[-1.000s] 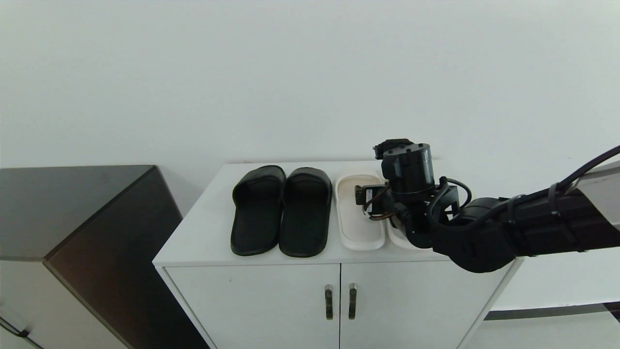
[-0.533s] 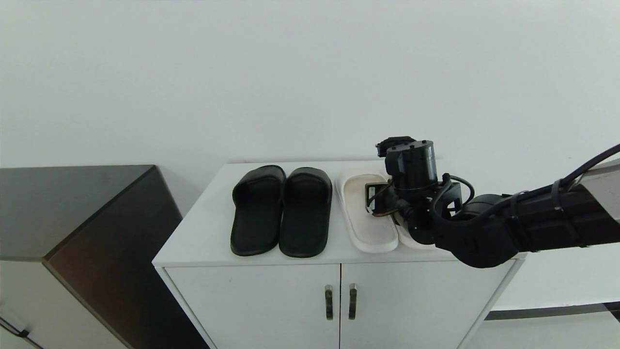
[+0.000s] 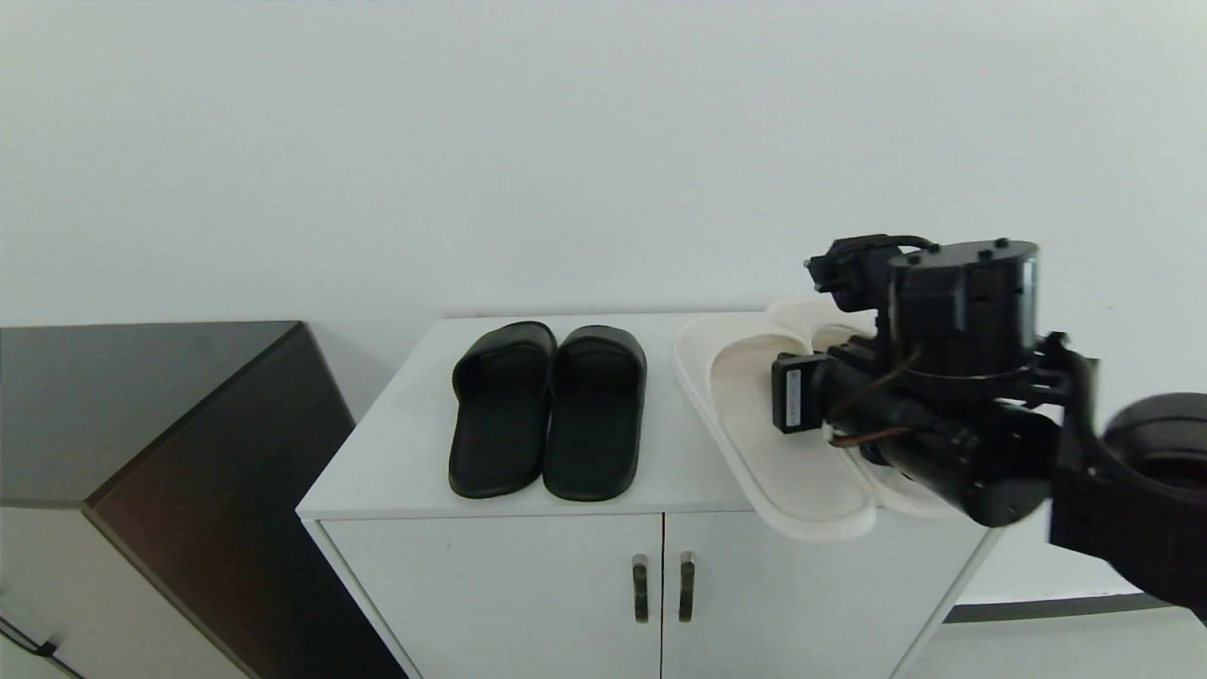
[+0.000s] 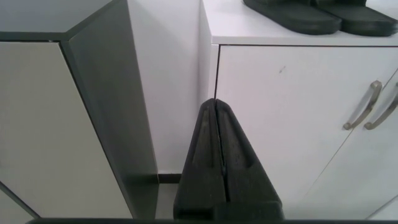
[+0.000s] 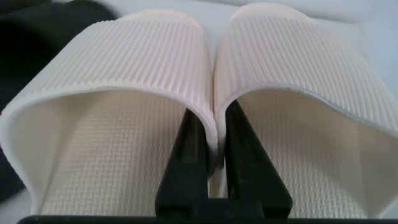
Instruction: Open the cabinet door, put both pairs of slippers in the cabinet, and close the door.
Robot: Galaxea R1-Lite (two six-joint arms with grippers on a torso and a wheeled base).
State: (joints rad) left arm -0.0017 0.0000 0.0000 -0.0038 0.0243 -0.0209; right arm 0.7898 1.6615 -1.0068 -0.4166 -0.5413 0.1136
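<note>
The white pair point(image 3: 792, 453) has been lifted off the cabinet point(image 3: 405, 434) top and drawn toward 4 o'clock in the head view, so that its heels overhang the front edge. The black pair point(image 3: 547, 410) is left lying at its 9 o'clock. The two inner straps are pinched together by the right gripper point(image 5: 214, 124). The left gripper point(image 4: 216, 109) is closed on nothing, in front of the cabinet. The doors point(image 3: 500, 594) are shut, so one must be opened before stowing.
</note>
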